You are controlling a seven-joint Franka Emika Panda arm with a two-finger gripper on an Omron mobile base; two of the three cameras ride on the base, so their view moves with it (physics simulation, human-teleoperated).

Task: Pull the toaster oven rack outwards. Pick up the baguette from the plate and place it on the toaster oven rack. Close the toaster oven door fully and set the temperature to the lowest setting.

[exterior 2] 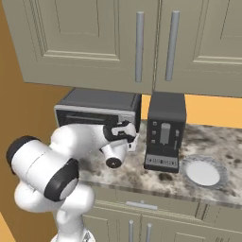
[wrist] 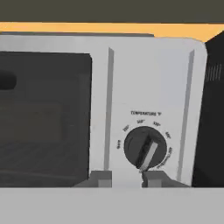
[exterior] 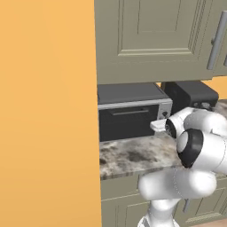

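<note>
Pointing straight at the toaster oven's silver control panel, the pincer (wrist: 127, 179) shows its two dark tips at the bottom of the hand view, a moderate gap between them with nothing gripped; whether it is fully released I cannot tell. Just above the right tip sits the temperature knob (wrist: 145, 148), a dark round dial with a silver bar slanting toward lower left. Over it reads "TEMPERATURE °F"; the small figures around the dial are too blurred to read. Left of the panel, the toaster oven door (wrist: 46, 118) is shut, dark and flat against the front.

From the left base view, the toaster oven (exterior: 128, 95) stands at the back of the marbled counter (exterior: 133, 155) under pale cabinets (exterior: 150, 35), the robot's wrist close before its knob side. A taller black appliance (exterior 2: 165, 130) stands just beside the oven. Beyond that, the plate (exterior 2: 204, 173) lies bare on the counter, well apart from the oven.
</note>
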